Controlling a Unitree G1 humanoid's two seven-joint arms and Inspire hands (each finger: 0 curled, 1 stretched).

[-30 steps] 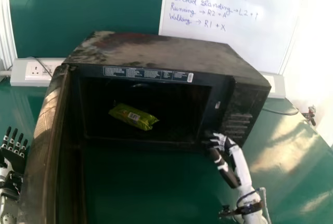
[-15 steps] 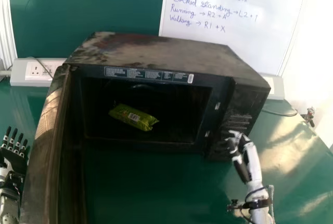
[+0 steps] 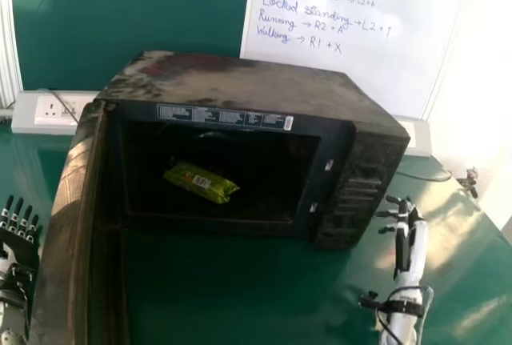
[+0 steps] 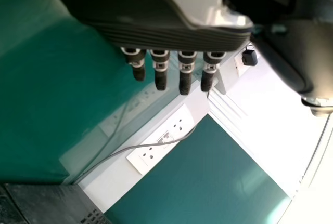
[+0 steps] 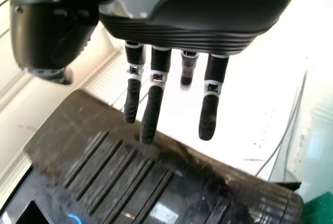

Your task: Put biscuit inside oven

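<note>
Near the centre of the head view, a green biscuit packet [image 3: 202, 182] lies on the floor of the oven's cavity, slightly left of the middle of the opening, its long side slanting down towards the right. A pale barcode patch marks its upper face. Around it stands the dark oven [image 3: 240, 85], which occupies the middle of the frame, its top streaked with pale dust. The oven door [image 3: 70, 225] is swung wide open and runs down the left part of the frame to the lower edge. Along the upper rim of the opening runs a printed label strip [image 3: 220, 117]. Green table [image 3: 208, 289] surface extends below and to both sides of the oven.

At the right of the frame, just beside the control side of the oven and apart from it, is the right hand [image 3: 412, 223], its fingers spread and relaxed, gripping nothing. The right wrist view shows the same spread fingers [image 5: 152, 109] near the ridged face of the oven. At the lower left of the frame, beyond the door, is the left hand [image 3: 18, 242], fingers straight and slightly apart. Upper right, behind the oven, stands a whiteboard [image 3: 352, 37] with handwriting.
</note>
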